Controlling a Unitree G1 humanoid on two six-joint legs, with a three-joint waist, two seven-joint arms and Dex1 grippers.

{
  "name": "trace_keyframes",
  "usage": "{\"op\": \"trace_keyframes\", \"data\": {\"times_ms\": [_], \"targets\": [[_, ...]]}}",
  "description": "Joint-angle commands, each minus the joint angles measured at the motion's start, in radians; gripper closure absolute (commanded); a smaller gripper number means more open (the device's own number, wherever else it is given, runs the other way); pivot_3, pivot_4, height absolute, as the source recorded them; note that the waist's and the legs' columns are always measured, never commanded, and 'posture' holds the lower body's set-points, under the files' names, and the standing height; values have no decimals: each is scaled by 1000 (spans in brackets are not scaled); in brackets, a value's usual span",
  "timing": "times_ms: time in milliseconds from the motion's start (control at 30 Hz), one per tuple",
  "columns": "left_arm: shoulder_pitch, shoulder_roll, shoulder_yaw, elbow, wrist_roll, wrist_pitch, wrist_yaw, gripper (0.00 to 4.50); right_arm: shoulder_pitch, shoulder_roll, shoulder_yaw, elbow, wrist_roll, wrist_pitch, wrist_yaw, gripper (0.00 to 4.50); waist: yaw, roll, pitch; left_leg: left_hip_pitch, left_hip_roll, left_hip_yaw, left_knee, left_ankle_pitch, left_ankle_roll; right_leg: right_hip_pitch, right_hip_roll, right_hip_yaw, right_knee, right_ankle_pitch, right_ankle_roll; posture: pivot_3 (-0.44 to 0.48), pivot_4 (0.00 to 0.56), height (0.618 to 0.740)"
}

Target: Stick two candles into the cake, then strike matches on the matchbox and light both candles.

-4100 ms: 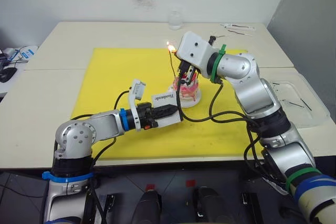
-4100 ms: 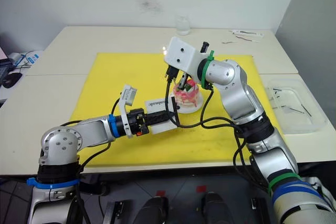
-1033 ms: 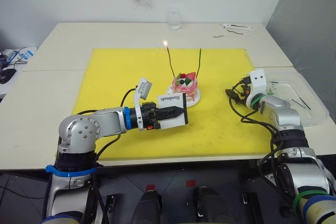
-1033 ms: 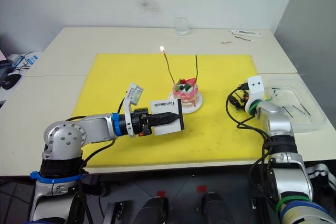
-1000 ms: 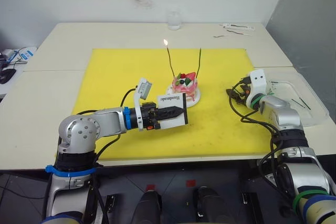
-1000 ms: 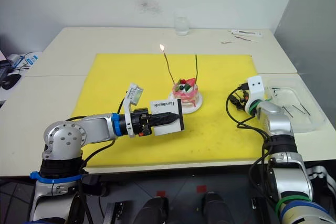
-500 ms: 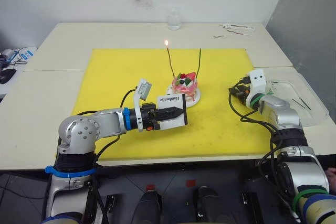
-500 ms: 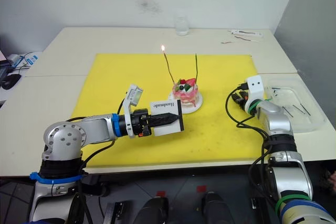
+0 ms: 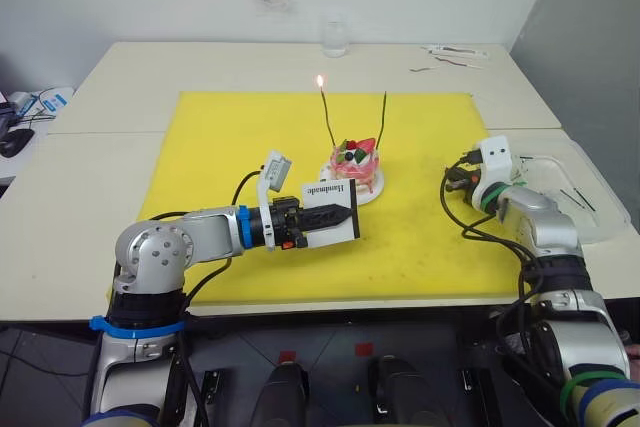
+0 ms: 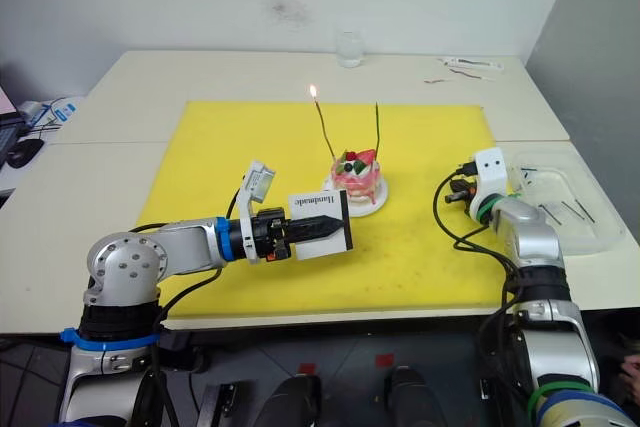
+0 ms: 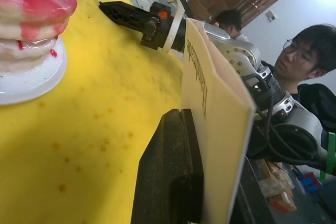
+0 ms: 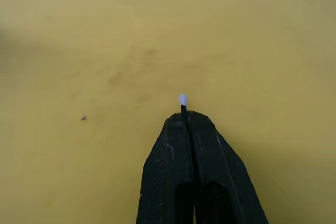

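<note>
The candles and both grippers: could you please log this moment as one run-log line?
candles: both in cake, one lit | left gripper: holds matchbox | right gripper: shut on match, over yellow mat

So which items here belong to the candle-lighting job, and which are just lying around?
Job:
- small pink-and-red cake on white plate
- two thin wire-like candles, one lit
- flat white matchbox, in left gripper
- pale-tipped match, in right gripper
- spare matches

Lying about:
- clear glass
- clear plastic tray
- yellow mat

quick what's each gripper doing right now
Left gripper: shut on the matchbox.
Right gripper: shut on a match, pale tip poking out.
</note>
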Motion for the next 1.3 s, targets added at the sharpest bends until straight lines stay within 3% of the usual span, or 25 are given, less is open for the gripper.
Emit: {"op": "trace_keyframes", "data": {"times_ms": [33,167,300,533,1300], "targets": [[-22,-8,28,4,-17,-3,15,4500,45,-161,114,-348,-36,-20,187,4492,-2,1,1,0,0,0,0,0,0,0,0,0,0,0,0,0,150,740],[-46,-21,33,43,-8,-5,31,4500,83,-289,191,-642,-24,-5,318,4492,-11,1,1,1,1,0,0,0,0,0,1,0,0,0,0,0,150,740],[-87,-52,43,96,-5,-11,54,4500,44,-290,282,-826,-53,29,345,4492,-12,1,1,2,3,-1,0,0,0,0,3,-1,1,0,0,0,150,740],[-133,-89,61,132,-13,-2,77,4500,-13,-242,402,-815,-173,-49,327,4492,-2,1,1,1,0,-1,1,0,0,0,0,-1,0,0,1,0,150,740],[-125,-70,78,127,-5,12,69,4500,-19,-244,374,-819,-207,-85,386,4492,0,1,1,0,0,-1,1,0,0,0,0,-1,0,0,0,0,150,740]]}}
